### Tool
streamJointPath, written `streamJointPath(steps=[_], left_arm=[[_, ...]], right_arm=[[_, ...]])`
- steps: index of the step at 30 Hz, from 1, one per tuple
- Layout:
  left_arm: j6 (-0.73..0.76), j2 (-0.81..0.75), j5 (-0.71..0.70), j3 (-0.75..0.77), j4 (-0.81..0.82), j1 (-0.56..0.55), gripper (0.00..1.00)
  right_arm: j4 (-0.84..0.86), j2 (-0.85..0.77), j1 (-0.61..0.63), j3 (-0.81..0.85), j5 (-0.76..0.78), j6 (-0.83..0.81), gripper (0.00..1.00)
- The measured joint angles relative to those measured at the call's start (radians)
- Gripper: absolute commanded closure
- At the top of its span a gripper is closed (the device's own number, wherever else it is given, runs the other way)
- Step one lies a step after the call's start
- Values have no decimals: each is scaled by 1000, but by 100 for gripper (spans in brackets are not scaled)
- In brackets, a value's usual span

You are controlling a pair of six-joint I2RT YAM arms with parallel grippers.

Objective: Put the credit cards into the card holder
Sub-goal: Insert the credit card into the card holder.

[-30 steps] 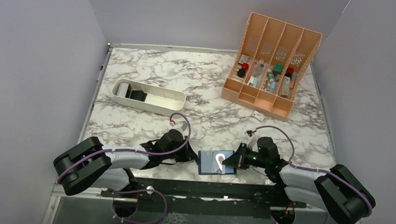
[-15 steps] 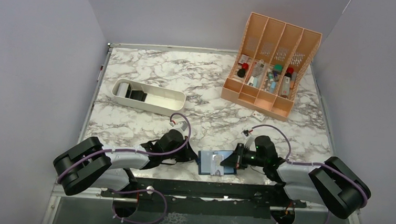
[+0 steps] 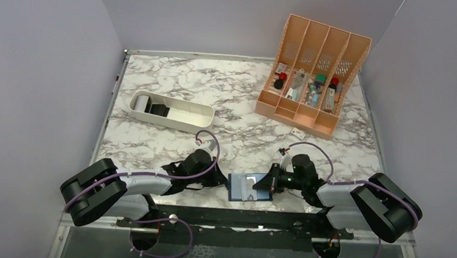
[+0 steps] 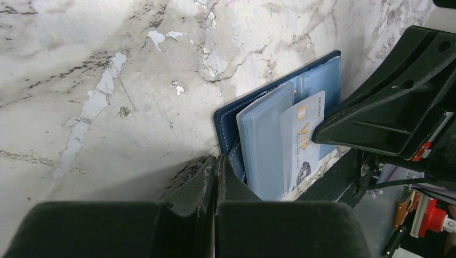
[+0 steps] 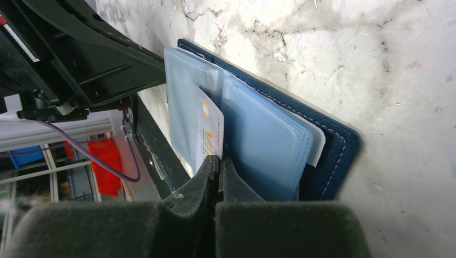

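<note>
The navy card holder [image 3: 259,194] lies open at the table's near edge, between both grippers, its pale blue sleeves [image 4: 263,145] fanned up. A white credit card [image 4: 301,140] with gold lettering sits partly tucked between the sleeves [image 5: 269,145]. The card's outer edge [image 5: 209,129] meets the tips of my right gripper [image 5: 219,157], which is shut and pinches it. My right gripper [image 3: 269,181] is at the holder's right side. My left gripper [image 4: 216,158] is shut with nothing between its fingers. Its tip rests against the holder's stitched left edge [image 4: 226,126]. No other cards show.
A white oblong tray [image 3: 181,124] stands at the mid left. An orange slotted organizer [image 3: 315,74] holding small bottles stands at the back right. A small white item [image 3: 298,133] lies in front of it. The table's front edge and a black rail [image 3: 238,218] run just below the holder.
My right gripper has moved left toward the holder, carrying the card further in between the sleeves. The left arm has stayed where it was.
</note>
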Motion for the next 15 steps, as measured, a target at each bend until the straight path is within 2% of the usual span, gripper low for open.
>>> streamJointPath(steps=[15], left_arm=[[0,-14,-8,-2,-15,-7,100]], right_arm=[[5,-45,1,0,33,29,99]])
